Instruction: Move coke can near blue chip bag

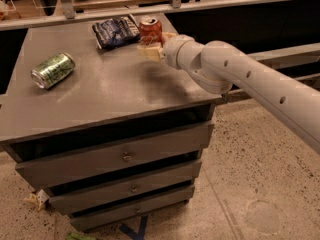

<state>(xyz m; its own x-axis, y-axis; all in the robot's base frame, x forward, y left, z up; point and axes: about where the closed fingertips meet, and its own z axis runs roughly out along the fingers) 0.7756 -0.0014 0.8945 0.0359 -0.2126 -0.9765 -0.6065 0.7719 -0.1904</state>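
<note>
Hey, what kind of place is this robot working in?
Probably a lab or workshop-style test area: a grey drawer cabinet, speckled floor and a metal rail behind. The gripper holds the coke can beside the chip bag.

White arm (260, 84) stretched in from right, tool (153, 42) at its tip clasping coke can (150, 27)
</note>
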